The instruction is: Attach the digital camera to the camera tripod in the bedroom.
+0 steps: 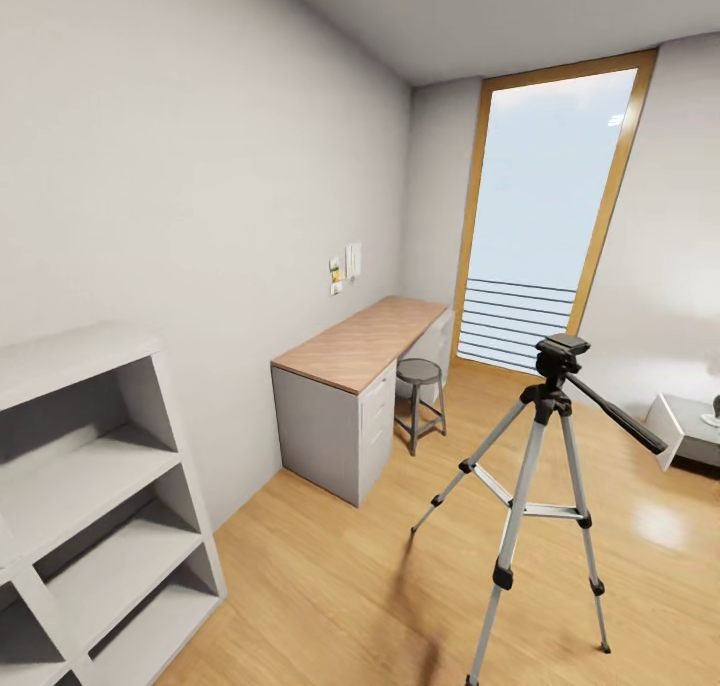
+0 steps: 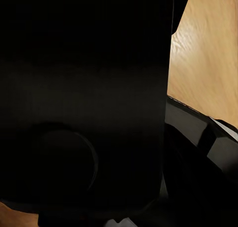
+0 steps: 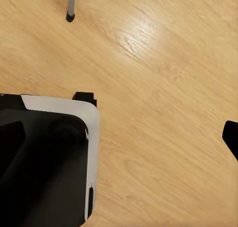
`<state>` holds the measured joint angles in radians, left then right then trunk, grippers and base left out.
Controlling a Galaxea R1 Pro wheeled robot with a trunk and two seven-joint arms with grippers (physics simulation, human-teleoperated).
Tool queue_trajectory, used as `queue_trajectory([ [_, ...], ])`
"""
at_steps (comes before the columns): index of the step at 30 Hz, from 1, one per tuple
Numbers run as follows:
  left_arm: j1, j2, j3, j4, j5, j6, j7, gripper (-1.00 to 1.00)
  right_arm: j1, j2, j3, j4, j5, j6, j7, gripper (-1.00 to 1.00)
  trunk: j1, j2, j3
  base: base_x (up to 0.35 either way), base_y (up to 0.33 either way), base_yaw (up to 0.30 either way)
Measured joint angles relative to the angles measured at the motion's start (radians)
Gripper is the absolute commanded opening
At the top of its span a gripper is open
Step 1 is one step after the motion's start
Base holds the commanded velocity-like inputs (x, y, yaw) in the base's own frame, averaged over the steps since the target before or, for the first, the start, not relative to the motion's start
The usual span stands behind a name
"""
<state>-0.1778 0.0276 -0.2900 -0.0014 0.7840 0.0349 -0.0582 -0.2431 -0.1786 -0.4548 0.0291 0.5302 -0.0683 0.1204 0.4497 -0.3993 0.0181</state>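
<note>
From my head, the camera tripod stands on the wood floor of the bedroom, legs spread, its black head bare and the pan handle slanting toward the low table at the room's right edge. Desk and stool sit along the left wall, shelves nearer me.

My left wrist sees mostly a dark mass close to the lens – possibly the digital camera, but I cannot tell, nor whether that claw is gripping.

My right wrist looks down past my own base to floor and one tripod foot – a detail the head misses. That claw's state I cannot tell either.

Risk: rolling closer, my base could clip a leg and topple the stand.
</note>
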Motion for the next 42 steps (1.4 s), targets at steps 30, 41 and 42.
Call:
queue_trajectory([
  [30,-0.012,-0.002,-0.003,-0.001,-0.015,-0.001,-0.001,-1.00,0.000,0.001,0.000,0.000,-0.006,0.003,0.000,1.00,0.000,0.000,0.000,0.177,0.191,-0.036],
  [41,-0.012,-0.002,-0.003,-0.001,-0.015,-0.001,-0.001,-1.00,0.000,0.001,0.000,0.000,-0.007,0.004,0.000,1.00,0.000,0.000,0.000,0.083,0.187,-0.272],
  [42,-0.012,-0.002,-0.003,-0.001,-0.015,-0.001,-0.001,-1.00,0.000,0.001,0.000,0.000,-0.006,0.004,0.000,1.00,0.000,0.000,0.000,0.015,0.107,-0.289],
])
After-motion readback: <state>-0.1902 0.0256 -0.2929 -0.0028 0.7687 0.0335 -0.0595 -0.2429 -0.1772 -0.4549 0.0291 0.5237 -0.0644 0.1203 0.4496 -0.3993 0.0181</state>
